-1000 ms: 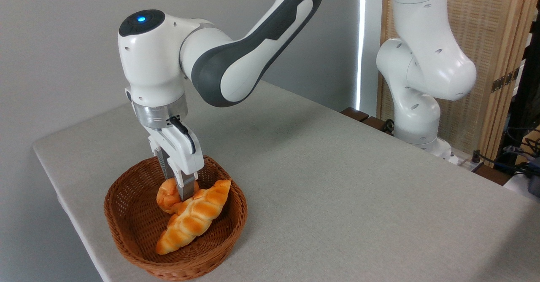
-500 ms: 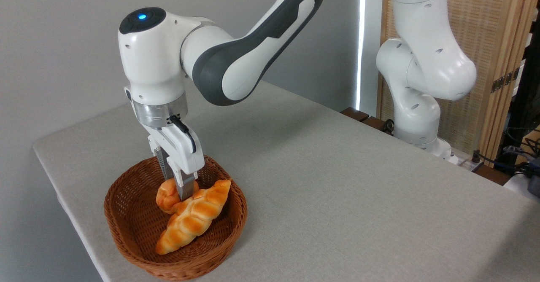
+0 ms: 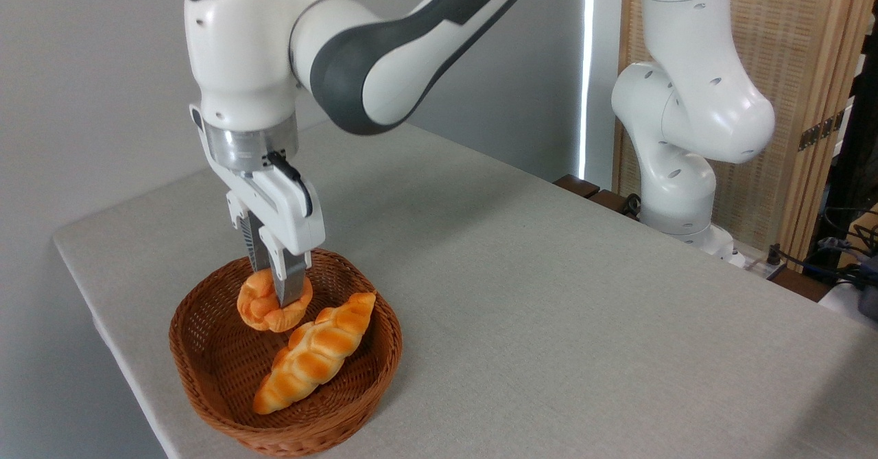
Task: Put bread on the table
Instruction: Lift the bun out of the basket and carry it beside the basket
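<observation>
The bread, a small round golden-orange bun, hangs just above the floor of the brown wicker basket. My gripper points straight down and is shut on it, one finger in front of the bun and one behind. The bun is clear of the longer braided loaf, which lies in the basket to its lower right. The table, covered in light grey-beige cloth, spreads out to the right of the basket.
The basket stands near the table's front left corner. The arm's white base rises at the table's far right edge, in front of a wooden slatted screen. Cables lie at the right edge.
The gripper has risen with the bun in it and shifted slightly left. The bun has come up off the braided loaf, which stayed where it was.
</observation>
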Robot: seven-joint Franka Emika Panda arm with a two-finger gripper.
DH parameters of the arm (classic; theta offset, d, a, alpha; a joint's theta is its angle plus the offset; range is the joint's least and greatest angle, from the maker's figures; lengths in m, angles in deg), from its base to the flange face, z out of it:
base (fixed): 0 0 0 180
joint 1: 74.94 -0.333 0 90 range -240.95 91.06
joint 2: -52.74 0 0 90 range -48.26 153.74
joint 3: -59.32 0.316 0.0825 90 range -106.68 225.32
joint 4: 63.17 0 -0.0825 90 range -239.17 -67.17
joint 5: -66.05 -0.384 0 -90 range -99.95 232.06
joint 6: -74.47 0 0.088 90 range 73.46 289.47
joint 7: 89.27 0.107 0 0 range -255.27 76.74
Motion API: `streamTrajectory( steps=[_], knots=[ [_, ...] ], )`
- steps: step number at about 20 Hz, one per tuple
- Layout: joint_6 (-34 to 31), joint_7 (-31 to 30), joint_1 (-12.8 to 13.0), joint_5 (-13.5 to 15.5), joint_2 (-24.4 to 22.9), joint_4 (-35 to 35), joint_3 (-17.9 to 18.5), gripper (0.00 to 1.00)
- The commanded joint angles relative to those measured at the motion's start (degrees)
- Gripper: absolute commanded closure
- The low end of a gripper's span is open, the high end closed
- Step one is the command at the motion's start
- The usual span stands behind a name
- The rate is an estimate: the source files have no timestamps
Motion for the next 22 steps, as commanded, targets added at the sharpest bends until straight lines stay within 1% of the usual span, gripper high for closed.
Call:
streamTrajectory(
  steps=[1, 7, 10, 12, 16, 18, 19, 20, 21, 22],
  knots=[
    [-3.21, 0.04, 0.09, 0.68, -3.61, 0.66, 1.20, 0.51],
    [-13.75, 2.05, 0.18, -0.02, -10.29, -0.12, 1.20, 0.52],
    [-17.62, 4.60, 0.53, -0.02, -13.72, -2.66, 1.11, 0.52],
    [-17.63, 4.78, 1.05, -0.11, -16.18, -6.00, 0.85, 0.52],
    [-16.14, 8.38, 2.29, -0.72, -20.31, -12.85, 1.02, 0.52],
    [-13.60, 11.01, 2.29, -2.48, -23.21, -17.94, 1.03, 0.51],
    [-12.37, 11.55, 2.38, -2.48, -24.35, -19.88, 1.03, 0.52],
    [-11.57, 11.90, 2.38, -2.74, -24.63, -20.95, 1.03, 0.52],
    [-10.96, 11.90, 2.38, -3.44, -24.63, -21.65, 1.03, 0.51],
    [-10.25, 11.90, 2.90, -4.49, -24.63, -22.36, 1.03, 0.52]
  ],
)
